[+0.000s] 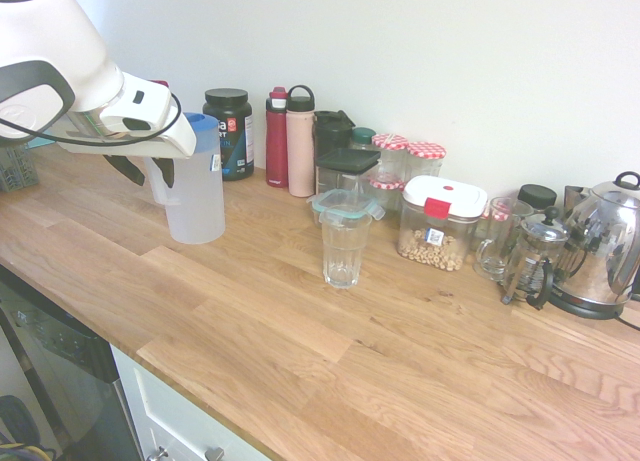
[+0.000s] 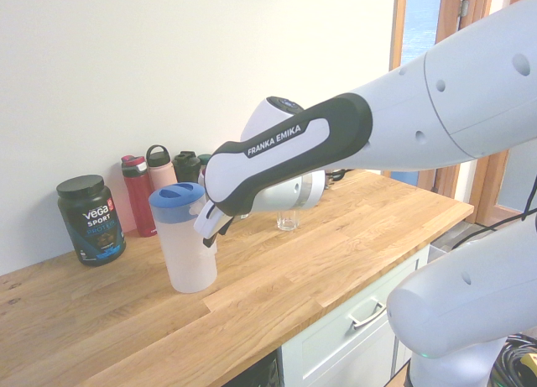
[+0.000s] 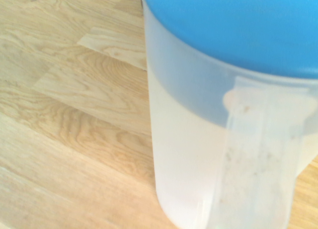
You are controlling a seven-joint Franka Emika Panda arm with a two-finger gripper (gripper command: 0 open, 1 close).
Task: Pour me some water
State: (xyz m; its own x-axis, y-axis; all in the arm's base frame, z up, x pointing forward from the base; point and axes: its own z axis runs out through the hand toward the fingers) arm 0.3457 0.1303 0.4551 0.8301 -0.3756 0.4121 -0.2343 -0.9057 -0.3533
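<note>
Wrist view: pale oak counter (image 3: 74,105) under the pitcher (image 3: 208,139); claw (image 1: 152,171) spread around its handle.

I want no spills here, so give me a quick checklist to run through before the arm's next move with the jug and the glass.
1. Water jug upright on the counter: ok.
2. Blue lid seated on the jug: ok.
3. Gripper at the jug's handle: ok; firm grip: no.
4. Glass upright, mouth covered by a lid: not ok.
5. Glass already holds water: cannot tell.
6. Counter stretch between jug and glass free of things: ok.
</note>
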